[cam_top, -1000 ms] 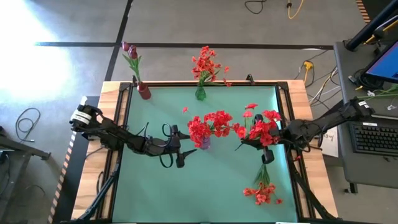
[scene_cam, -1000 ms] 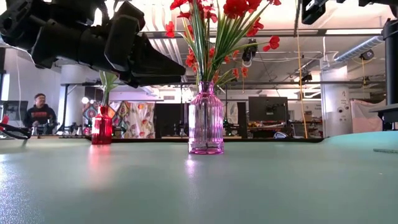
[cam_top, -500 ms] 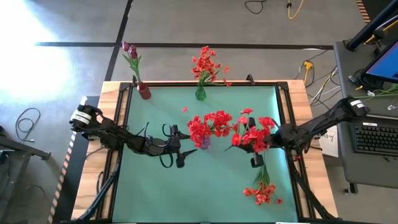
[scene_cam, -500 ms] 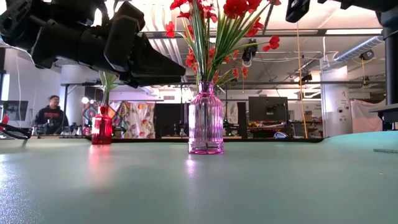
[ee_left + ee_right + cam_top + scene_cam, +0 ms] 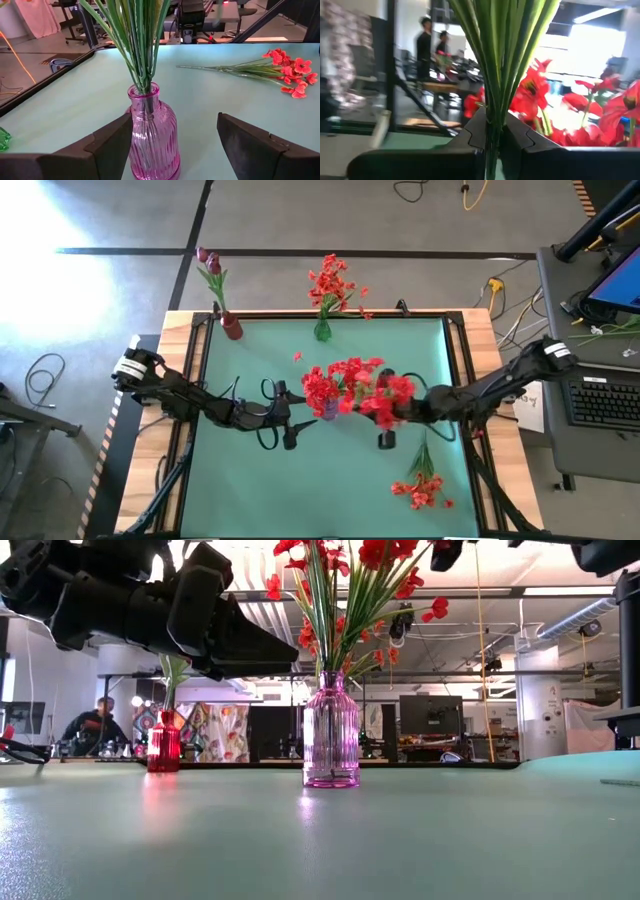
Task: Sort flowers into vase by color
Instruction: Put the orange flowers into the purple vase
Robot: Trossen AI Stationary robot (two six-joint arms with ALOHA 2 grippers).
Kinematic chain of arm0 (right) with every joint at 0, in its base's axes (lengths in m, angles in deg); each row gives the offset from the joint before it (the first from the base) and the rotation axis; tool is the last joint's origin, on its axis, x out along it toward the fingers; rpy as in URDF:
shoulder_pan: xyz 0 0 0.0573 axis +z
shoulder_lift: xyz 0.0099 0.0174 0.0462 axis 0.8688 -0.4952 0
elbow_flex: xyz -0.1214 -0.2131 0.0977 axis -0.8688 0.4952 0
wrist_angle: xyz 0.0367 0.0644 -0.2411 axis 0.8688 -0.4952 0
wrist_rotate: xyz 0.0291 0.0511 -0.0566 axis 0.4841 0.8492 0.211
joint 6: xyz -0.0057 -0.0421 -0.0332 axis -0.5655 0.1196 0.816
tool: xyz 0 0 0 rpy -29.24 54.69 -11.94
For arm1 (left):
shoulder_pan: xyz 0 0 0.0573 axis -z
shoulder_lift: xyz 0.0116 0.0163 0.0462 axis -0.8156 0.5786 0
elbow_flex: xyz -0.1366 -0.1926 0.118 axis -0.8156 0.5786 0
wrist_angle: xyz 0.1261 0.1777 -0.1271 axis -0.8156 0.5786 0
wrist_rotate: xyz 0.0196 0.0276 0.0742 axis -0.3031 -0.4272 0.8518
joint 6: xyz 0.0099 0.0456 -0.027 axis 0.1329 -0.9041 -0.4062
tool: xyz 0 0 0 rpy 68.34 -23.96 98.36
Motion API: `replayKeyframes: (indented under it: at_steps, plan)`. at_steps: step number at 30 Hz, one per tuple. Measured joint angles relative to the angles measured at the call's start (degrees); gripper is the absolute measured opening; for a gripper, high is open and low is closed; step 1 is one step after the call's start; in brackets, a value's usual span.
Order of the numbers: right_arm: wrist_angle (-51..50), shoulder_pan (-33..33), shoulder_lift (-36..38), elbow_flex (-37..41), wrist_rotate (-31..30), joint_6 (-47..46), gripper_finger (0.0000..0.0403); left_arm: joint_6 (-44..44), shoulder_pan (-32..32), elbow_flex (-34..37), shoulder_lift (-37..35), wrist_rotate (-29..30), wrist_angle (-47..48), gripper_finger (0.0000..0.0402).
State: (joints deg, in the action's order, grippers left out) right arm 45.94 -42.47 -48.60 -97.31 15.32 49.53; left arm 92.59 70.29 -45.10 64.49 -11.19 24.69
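A pink ribbed vase [image 5: 328, 412] [image 5: 331, 735] stands at the table's middle with red flowers [image 5: 335, 380] in it. My left gripper [image 5: 174, 125] [image 5: 305, 423] is open and level on the vase's left, a finger on either side of the vase [image 5: 152, 135]. My right gripper [image 5: 492, 132] is shut on a spray of red flowers [image 5: 388, 395], lifted just right of the vase, its blooms beside the vase's blooms. Another red spray [image 5: 420, 485] [image 5: 260, 67] lies flat on the mat at the near right. My left gripper: one finger [image 5: 112, 142] stands right against the vase's side; I cannot tell whether it touches. My right gripper pinches a bundle of green stems [image 5: 492, 117] between its two fingers, which come about level from the table's right and lie across the stems. The stems rise and fan out above the fingers, blooms [image 5: 535, 95] on top. The spray is lifted clear of the table.
A red vase [image 5: 231, 327] [image 5: 164, 745] with dark magenta buds stands at the far left corner. A green vase [image 5: 322, 330] with orange-red blooms stands at the far edge's middle. People move in the room beyond the table [image 5: 95, 725].
My right gripper has gone toward the table's left edge, toward the pink vase, carrying the red spray with it and rolling a little. The spray's blooms now stand beside the vase's blooms. My left gripper has kept still.
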Motion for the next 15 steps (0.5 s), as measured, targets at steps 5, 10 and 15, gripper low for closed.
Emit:
replayKeyframes:
  at_steps: [5,10,15]
  plan:
    - [4.2,0.0,-6.67,-2.91,-4.4,1.74,0.0023,-1.57,0.0,-0.86,0.0,-0.02,-0.06,0.0275]
    - [12.15,-0.01,-12.45,-3.15,-10.43,4.69,0.0023,-2.04,0.0,-0.8,0.0,-0.02,-0.05,0.0275]
    - [15.85,-1.19,-16.49,-3.62,-12.2,5.38,0.0023,-2.08,0.0,-0.8,0.0,-0.02,-0.03,0.0275]
